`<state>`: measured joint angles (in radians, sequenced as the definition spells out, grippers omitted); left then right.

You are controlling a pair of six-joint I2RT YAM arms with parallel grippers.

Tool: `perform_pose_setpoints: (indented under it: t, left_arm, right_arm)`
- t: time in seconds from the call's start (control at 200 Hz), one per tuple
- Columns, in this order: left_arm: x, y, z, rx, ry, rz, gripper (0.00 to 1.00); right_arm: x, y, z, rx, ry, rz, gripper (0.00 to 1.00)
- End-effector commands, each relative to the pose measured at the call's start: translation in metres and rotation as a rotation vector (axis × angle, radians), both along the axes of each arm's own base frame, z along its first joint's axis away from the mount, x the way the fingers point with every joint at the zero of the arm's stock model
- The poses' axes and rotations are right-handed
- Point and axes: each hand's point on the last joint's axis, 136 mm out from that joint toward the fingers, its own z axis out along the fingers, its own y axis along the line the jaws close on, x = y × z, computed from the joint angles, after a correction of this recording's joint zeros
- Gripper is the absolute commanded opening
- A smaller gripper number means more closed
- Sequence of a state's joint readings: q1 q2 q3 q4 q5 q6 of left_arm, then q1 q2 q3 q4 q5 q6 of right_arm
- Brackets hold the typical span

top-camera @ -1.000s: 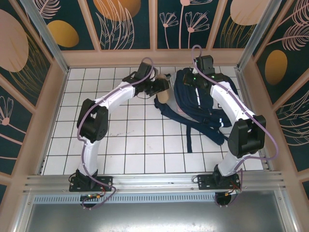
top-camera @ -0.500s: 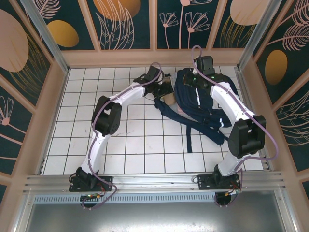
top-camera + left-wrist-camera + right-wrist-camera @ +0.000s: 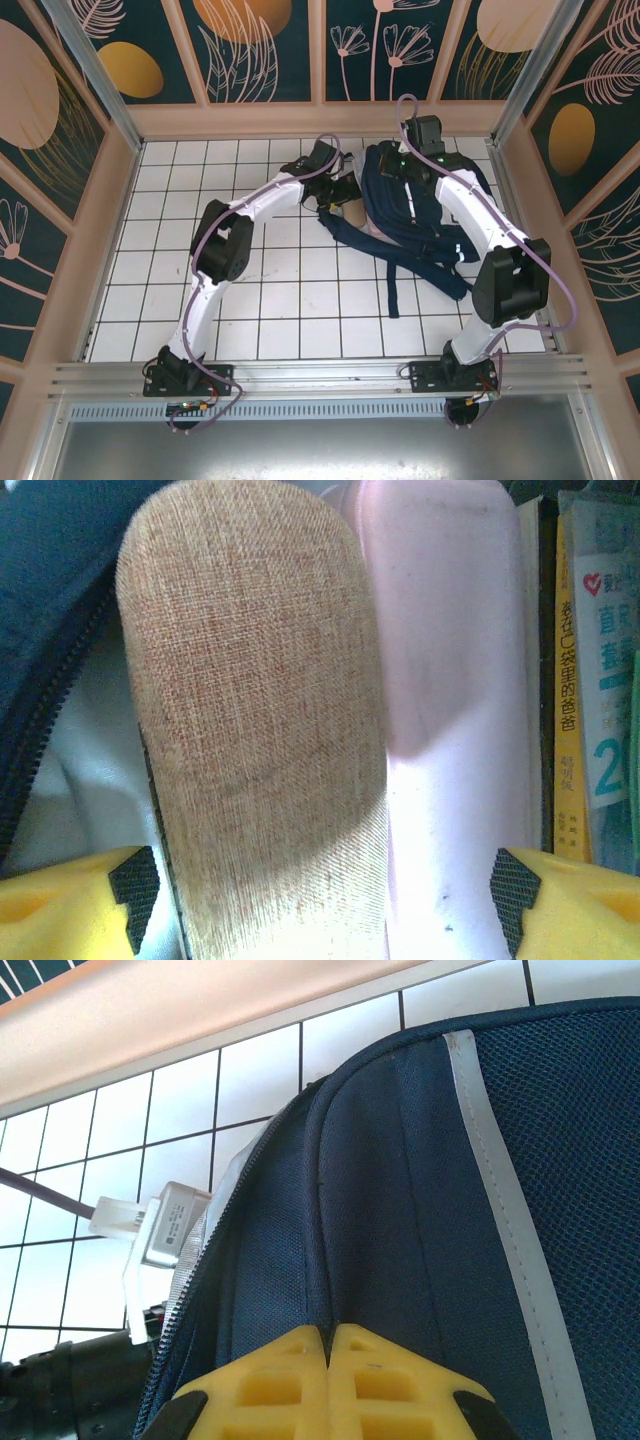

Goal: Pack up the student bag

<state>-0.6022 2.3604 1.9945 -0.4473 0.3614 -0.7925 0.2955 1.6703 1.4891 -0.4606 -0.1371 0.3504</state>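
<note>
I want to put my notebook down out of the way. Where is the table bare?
Bare white tiles lie between the left wall and the left arm, and near-centre between both arms. The far right is crowded: the navy-blue fabric backpack, pinched by the right pincer, with the left pincer straddling a tan woven pouch at its opening.

case [image 3: 255, 730] likely inside student bag [image 3: 395, 215], books [image 3: 572, 680] right

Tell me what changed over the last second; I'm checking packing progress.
The left gripper, now opening around the tan pouch, moved right and pushed it into the opening of the student bag. The right gripper stayed clamped on the bag's rim; the bag kept its place.
</note>
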Motion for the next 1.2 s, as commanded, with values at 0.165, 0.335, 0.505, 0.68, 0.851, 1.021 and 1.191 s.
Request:
perform_pose_setpoints:
  t: [0.165,0.335,0.505,0.68,0.851,1.021,1.191]
  left_arm:
    - [0.001,0.028,0.065,0.109,-0.118,0.018,0.86]
    - [0.016,0.046,0.052,0.232,-0.169,0.028,0.75]
    - [0.033,0.058,0.017,0.363,-0.169,0.014,0.66]
    - [0.049,0.062,-0.012,0.411,-0.166,0.003,0.61]
    - [0.054,0.047,-0.031,0.350,-0.154,-0.039,0.52]
    - [0.061,0.053,-0.032,0.326,-0.159,-0.003,0.23]
    - [0.060,0.066,-0.004,0.297,-0.219,0.038,0.19]
  right_arm:
    - [-0.010,0.005,0.027,0.044,-0.059,0.012,0.00]
    - [-0.012,0.005,0.027,0.051,-0.059,0.013,0.00]
    - [-0.016,0.003,0.027,0.049,-0.055,0.010,0.00]
    - [-0.020,0.004,0.020,0.051,-0.039,0.011,0.00]
    - [-0.021,0.005,0.008,0.045,-0.021,0.009,0.00]
    - [-0.017,0.013,-0.001,0.030,-0.017,0.027,0.00]
    - [-0.011,0.023,-0.009,0.014,-0.010,0.053,0.00]
